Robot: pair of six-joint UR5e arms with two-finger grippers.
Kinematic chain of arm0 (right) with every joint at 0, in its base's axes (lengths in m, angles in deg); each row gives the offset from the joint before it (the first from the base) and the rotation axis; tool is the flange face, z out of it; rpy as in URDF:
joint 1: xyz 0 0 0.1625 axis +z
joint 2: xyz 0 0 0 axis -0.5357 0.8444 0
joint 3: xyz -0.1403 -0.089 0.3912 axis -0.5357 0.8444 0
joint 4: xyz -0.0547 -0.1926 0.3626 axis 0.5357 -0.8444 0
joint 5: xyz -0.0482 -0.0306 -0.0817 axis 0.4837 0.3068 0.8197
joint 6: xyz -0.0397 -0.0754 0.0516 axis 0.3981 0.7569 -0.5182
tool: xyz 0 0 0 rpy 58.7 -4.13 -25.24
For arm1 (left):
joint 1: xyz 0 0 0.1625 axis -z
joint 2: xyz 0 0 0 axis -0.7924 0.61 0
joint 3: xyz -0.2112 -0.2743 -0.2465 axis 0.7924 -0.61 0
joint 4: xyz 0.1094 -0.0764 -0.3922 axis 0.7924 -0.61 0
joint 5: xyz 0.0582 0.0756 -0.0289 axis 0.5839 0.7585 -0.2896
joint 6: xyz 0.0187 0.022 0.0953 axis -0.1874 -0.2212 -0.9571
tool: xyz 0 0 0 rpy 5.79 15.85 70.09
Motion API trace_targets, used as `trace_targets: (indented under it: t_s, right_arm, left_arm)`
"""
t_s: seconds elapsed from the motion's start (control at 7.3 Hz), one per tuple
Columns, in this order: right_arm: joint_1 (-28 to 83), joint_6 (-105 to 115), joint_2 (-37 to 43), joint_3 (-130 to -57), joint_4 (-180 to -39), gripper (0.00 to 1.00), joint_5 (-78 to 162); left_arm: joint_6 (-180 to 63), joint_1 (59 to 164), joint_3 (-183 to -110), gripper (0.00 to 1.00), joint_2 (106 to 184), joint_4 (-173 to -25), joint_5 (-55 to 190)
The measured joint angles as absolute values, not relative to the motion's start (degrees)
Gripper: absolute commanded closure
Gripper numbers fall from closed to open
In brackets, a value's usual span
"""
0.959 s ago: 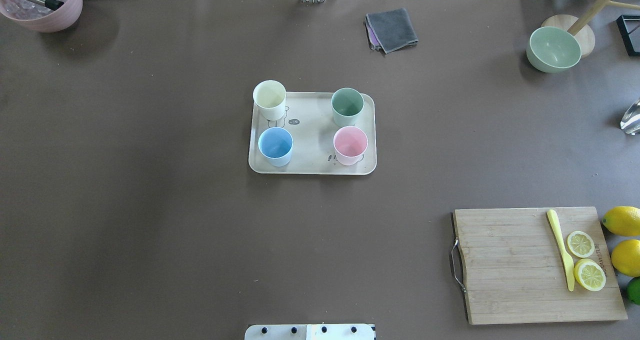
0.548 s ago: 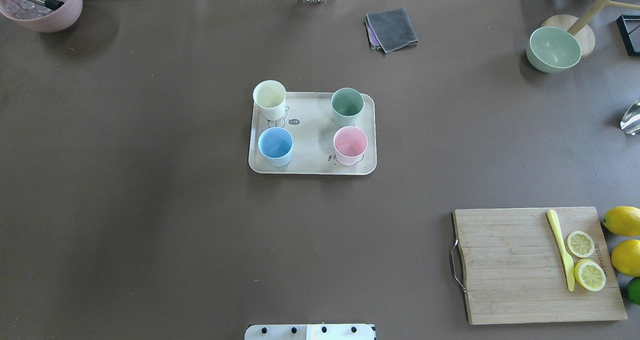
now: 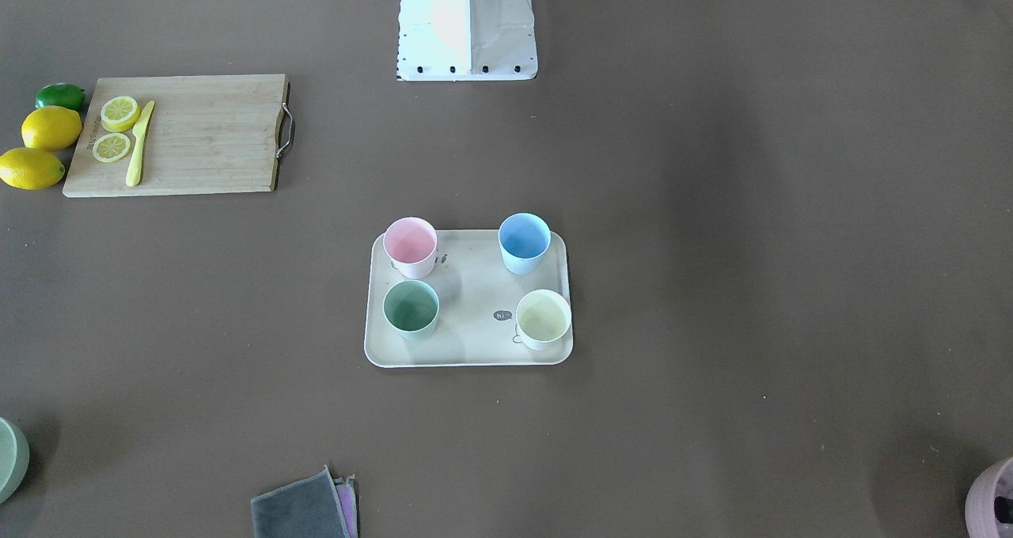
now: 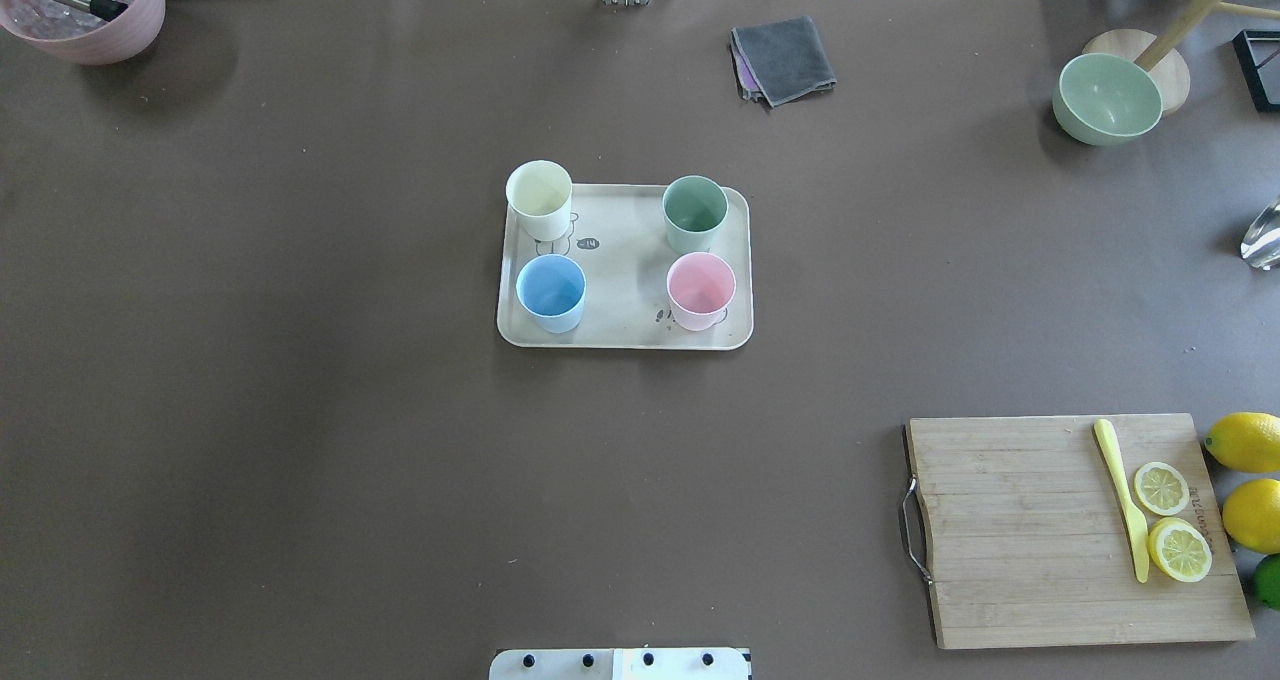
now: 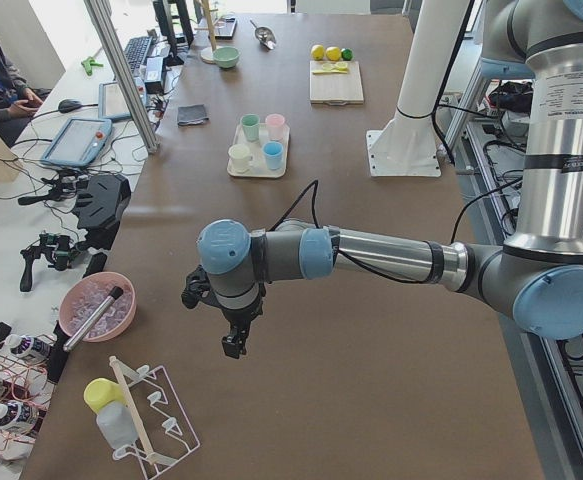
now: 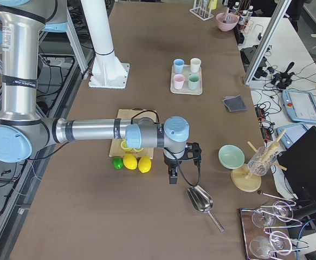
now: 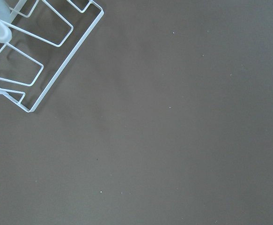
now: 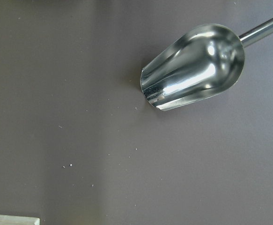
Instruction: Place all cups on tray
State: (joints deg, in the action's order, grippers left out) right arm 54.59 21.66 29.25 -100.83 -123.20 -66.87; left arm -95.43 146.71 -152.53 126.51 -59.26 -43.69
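The cream tray point(image 4: 625, 280) lies mid-table with all the cups standing upright on it: cream-yellow point(image 4: 539, 195) and sage green point(image 4: 695, 210) at the far corners, light blue point(image 4: 551, 290) and pink point(image 4: 701, 288) at the near ones. The front-facing view shows the same tray point(image 3: 471, 301) and cups. Neither gripper is near them. My left gripper point(image 5: 233, 345) hangs over bare table at the left end, and my right gripper point(image 6: 172, 176) hangs at the right end beside the lemons. Both show only in the side views, so I cannot tell whether they are open or shut.
A wooden cutting board point(image 4: 1070, 530) with lemon slices and a yellow knife lies near right, whole lemons point(image 4: 1245, 440) beside it. A grey cloth point(image 4: 783, 58), green bowl point(image 4: 1108, 98) and pink bowl point(image 4: 85, 5) sit along the far edge. A wire rack point(image 7: 33, 56) and metal scoop point(image 8: 192, 65) lie under the wrists.
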Motion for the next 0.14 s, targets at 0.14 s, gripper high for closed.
trace_targets:
  t_s: [0.14]
  right_arm:
    - [54.5,21.7,29.3,-100.8,-123.2,0.0,-66.9]
  left_arm:
    - [-95.4,146.7,-152.5,0.02,126.5,-59.3,-43.7]
